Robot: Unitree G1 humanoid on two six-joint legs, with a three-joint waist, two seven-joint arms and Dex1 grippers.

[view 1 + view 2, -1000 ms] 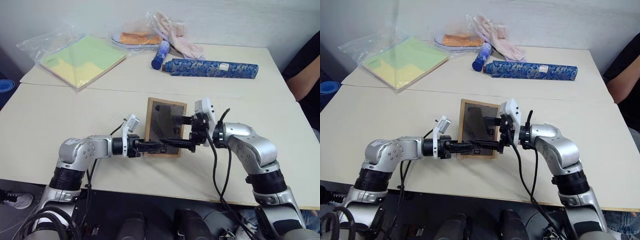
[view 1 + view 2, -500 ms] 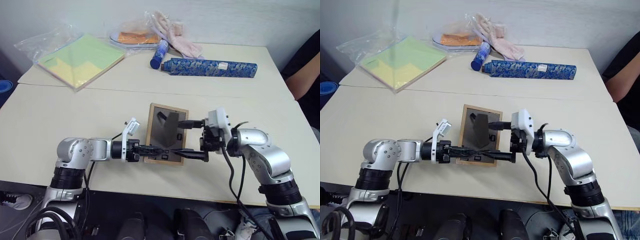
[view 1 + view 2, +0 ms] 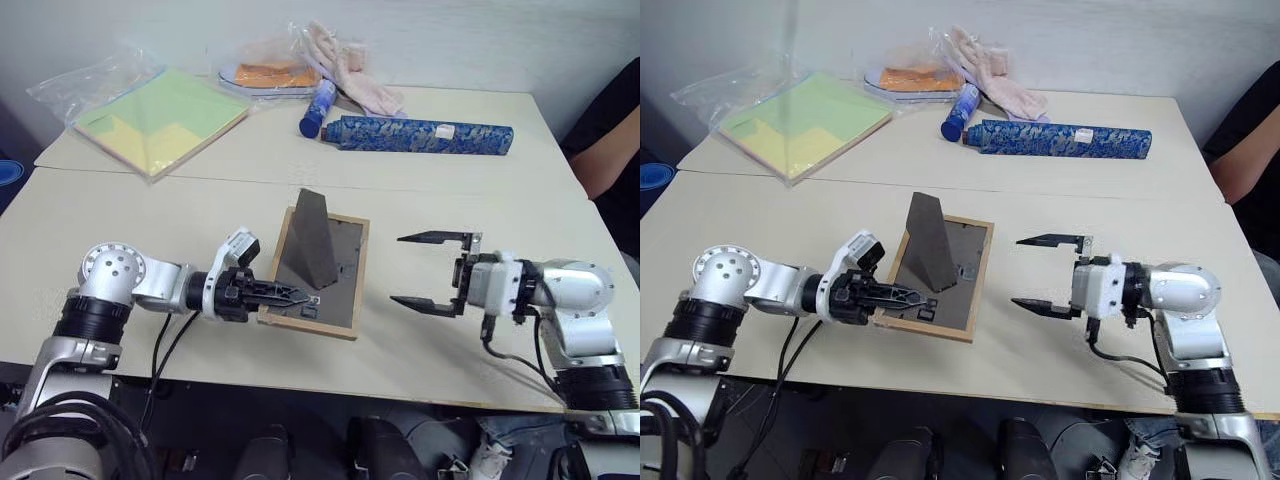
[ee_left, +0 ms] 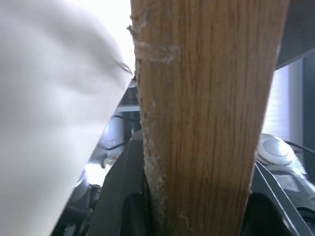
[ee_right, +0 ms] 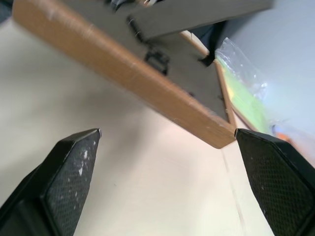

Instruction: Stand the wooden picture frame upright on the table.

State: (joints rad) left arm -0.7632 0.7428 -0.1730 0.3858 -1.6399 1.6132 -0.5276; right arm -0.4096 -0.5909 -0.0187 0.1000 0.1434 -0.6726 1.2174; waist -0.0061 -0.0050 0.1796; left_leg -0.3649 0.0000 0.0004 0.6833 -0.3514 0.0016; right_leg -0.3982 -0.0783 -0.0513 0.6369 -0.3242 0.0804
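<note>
A pale wall backs the table (image 3: 120, 220), a wide cream top with a seam running across it. Along its far side lie a paper pack in plastic (image 3: 165, 118), a blue patterned roll (image 3: 420, 134), a blue tube (image 3: 318, 108), pink gloves (image 3: 350, 70) and an orange plate (image 3: 272, 74). A person's arm (image 3: 605, 150) shows at the right edge. Near the front middle sits the frame (image 3: 318, 268), back panel up, its left edge pinched by the left gripper (image 3: 290, 296), whose fingers are clenched on the wood and tilt that edge up off the table. A second ago the frame lay flat with both grippers working at its back; now the grey stand (image 3: 312, 240) is swung out and juts upward, and the right gripper (image 3: 432, 270) has let go and pulled away to the right, jaws spread wide and empty, well apart from the frame. That likely means the stand is deployed and the remaining work is to tip the frame up onto its bottom edge and stand, probably with the left gripper lifting and the right steadying.
</note>
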